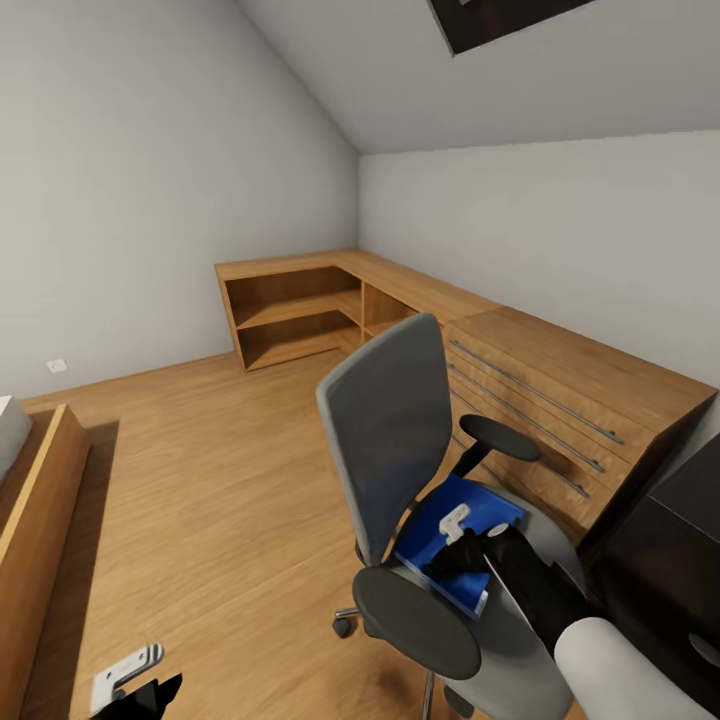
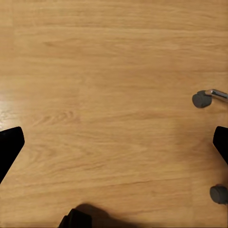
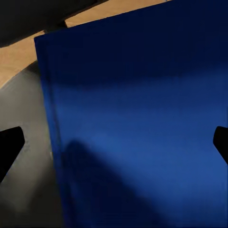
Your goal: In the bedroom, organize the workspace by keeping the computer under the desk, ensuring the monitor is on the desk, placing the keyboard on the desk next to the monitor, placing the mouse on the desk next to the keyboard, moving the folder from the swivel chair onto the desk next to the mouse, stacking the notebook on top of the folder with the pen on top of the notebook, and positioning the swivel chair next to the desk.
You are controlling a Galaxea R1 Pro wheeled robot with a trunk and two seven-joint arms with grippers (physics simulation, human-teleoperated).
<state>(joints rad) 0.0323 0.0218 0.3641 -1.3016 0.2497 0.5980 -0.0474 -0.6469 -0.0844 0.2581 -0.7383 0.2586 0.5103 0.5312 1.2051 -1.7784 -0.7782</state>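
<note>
**Folder waiting on the chair seat**

Wooden floor (image 1: 200, 480) ran wide and bare behind the chair (image 1: 400, 440). The right gripper (image 1: 462, 540) hovered just above the blue folder (image 3: 142, 123), which lay flat on the seat; its fingers stood spread, holding nothing. The left gripper (image 1: 135, 680) hung over the floor, likewise spread. Thin, light and probably slick, the folder looked best pinched at an edge nearest the gripper. Armrests crowded both sides; the drawer cabinet (image 1: 670, 560) stood close beyond it.

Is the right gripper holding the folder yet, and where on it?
Nothing held: the right gripper hangs open over the folder on the swivel chair.
</note>
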